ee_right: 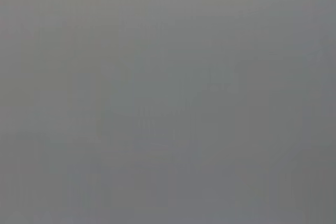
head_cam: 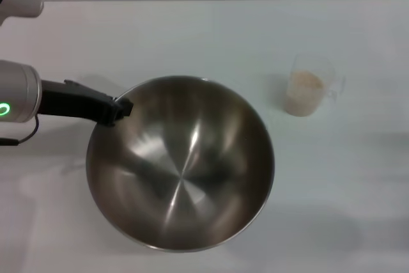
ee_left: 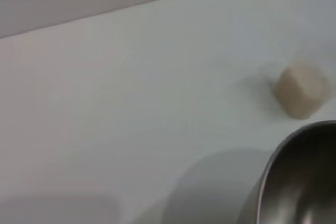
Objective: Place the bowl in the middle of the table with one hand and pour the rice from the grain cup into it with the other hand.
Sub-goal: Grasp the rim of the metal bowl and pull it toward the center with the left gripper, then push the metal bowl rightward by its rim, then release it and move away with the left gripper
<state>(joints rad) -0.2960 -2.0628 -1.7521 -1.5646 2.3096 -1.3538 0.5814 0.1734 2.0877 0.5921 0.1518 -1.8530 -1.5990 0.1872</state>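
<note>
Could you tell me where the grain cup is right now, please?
In the head view, the grain cup stands upright on the table, on the robot's right, apart from the bowl and beyond its far right rim.

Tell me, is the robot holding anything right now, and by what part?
The left gripper grips the steel bowl by its rim on the robot's left side. The right gripper is not in view, and the grain cup stands untouched.

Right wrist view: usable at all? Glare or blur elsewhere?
Right wrist view: flat grey, nothing discernible. Head view: streaky highlights inside the bowl, left gripper at its rim, rice soft. Left wrist view: blurred, grain cup smeared, bowl's shadow on the table.
</note>
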